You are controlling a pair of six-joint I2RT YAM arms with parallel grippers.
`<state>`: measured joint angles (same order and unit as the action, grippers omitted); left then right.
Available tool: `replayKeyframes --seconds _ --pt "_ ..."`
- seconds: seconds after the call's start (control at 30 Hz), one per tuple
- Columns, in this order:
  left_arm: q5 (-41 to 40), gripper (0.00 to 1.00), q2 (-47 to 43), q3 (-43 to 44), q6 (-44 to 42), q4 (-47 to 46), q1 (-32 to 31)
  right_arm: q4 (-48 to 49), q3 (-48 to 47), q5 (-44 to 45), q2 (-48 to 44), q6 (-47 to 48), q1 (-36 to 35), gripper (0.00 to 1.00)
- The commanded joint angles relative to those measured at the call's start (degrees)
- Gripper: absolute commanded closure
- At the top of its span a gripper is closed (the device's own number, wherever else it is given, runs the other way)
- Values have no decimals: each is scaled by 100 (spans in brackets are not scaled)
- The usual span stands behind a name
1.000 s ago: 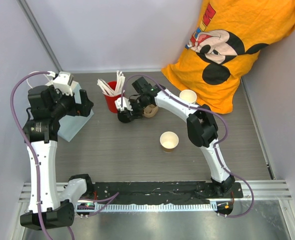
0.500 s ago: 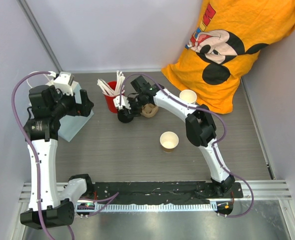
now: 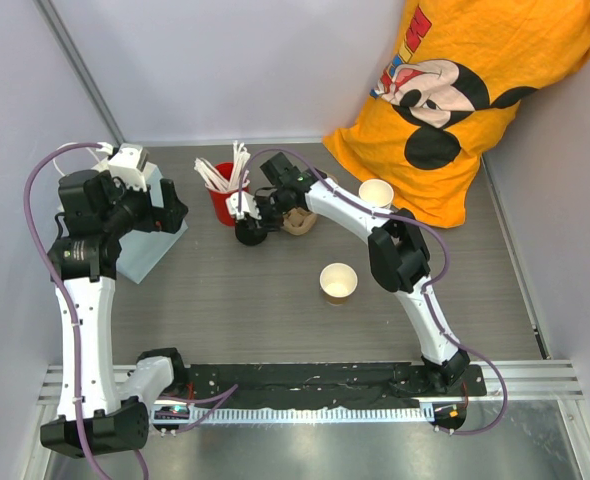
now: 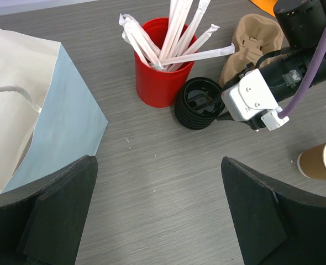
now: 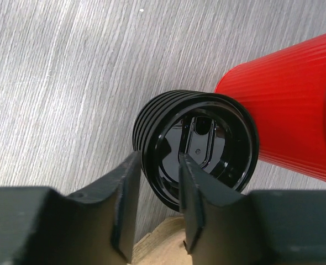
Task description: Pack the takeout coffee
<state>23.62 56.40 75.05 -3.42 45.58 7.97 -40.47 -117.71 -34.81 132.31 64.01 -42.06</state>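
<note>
A brown kraft cup point(image 3: 338, 282), white inside and uncovered, stands mid-table; it shows at the edge of the left wrist view as the cup point(image 4: 323, 160). A second such cup point(image 3: 376, 192) stands by the orange shirt. A stack of black lids point(image 4: 199, 103) stands upright against the red cup point(image 4: 160, 77). My right gripper point(image 5: 157, 182) point(image 3: 246, 229) straddles the rim of the lid stack point(image 5: 207, 143), one finger inside and one outside, a small gap still showing. My left gripper point(image 4: 157, 221) point(image 3: 171, 214) hovers wide open over bare table beside the bag.
The red cup point(image 3: 225, 203) holds wrapped white sticks. A brown pulp carrier tray point(image 3: 300, 221) point(image 4: 251, 41) lies behind the right gripper. A white and pale-blue paper bag point(image 3: 147, 240) point(image 4: 36, 110) stands at the left. An orange shirt point(image 3: 475, 90) covers the back right corner.
The right gripper's jaws have narrowed around the rim of the lid stack and shifted slightly toward the red cup. The left arm has barely moved.
</note>
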Motion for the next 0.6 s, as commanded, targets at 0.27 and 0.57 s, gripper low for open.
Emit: replayKeyframes --seconds 0.27,0.57 --pt "82 0 2 1 8 -278 38 -75 -323 -132 -4 24 -47 67" --pt "91 0 20 -8 8 -278 38 -119 -375 -149 23 24 -56 77"
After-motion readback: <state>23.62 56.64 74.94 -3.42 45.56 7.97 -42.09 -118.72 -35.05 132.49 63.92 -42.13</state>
